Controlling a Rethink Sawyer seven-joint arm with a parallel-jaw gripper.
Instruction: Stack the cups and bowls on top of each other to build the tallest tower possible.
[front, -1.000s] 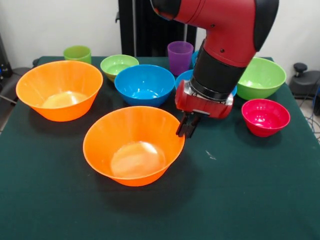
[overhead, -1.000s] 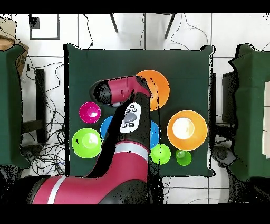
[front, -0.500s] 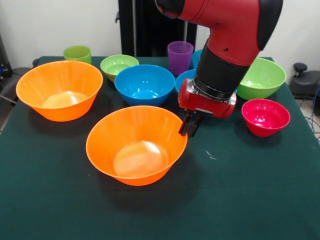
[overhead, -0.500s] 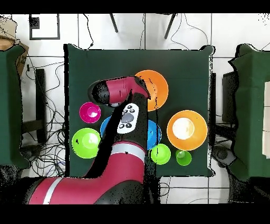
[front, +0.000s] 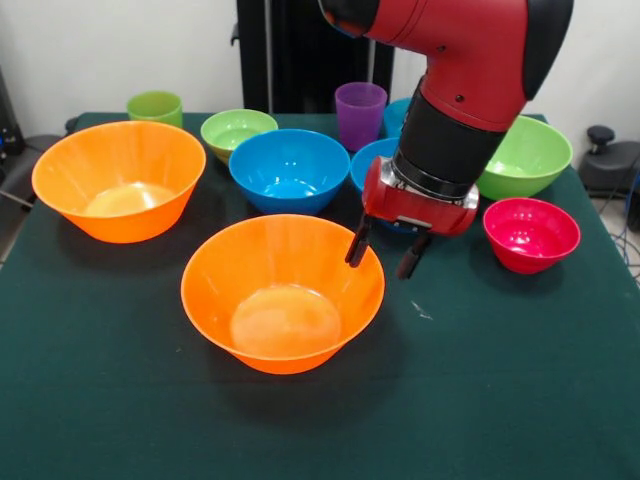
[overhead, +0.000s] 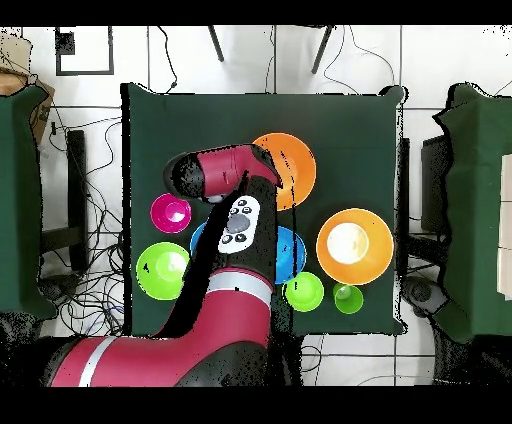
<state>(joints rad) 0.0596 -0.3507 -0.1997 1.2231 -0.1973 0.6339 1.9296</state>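
My gripper (front: 380, 258) is open, its two fingers spread on either side of the right rim of the near orange bowl (front: 283, 290), which rests on the table. In the overhead view this bowl (overhead: 292, 165) lies beside the arm, which hides the gripper. A second orange bowl (front: 118, 178) stands at the left. Behind are a blue bowl (front: 290, 168), another blue bowl (front: 371, 158) partly behind the arm, a purple cup (front: 360, 113) and a green cup (front: 155, 106). Each stands singly; no tower is in view.
A small lime bowl (front: 238, 130) sits at the back, a large lime bowl (front: 525, 155) and a red-pink bowl (front: 531, 232) at the right. The dark green table (front: 500, 380) carries them all. Other tables flank it in the overhead view.
The gripper, shut on the near orange bowl's rim before, has opened and let go. The bowl slid a little to the right with the gripper before that.
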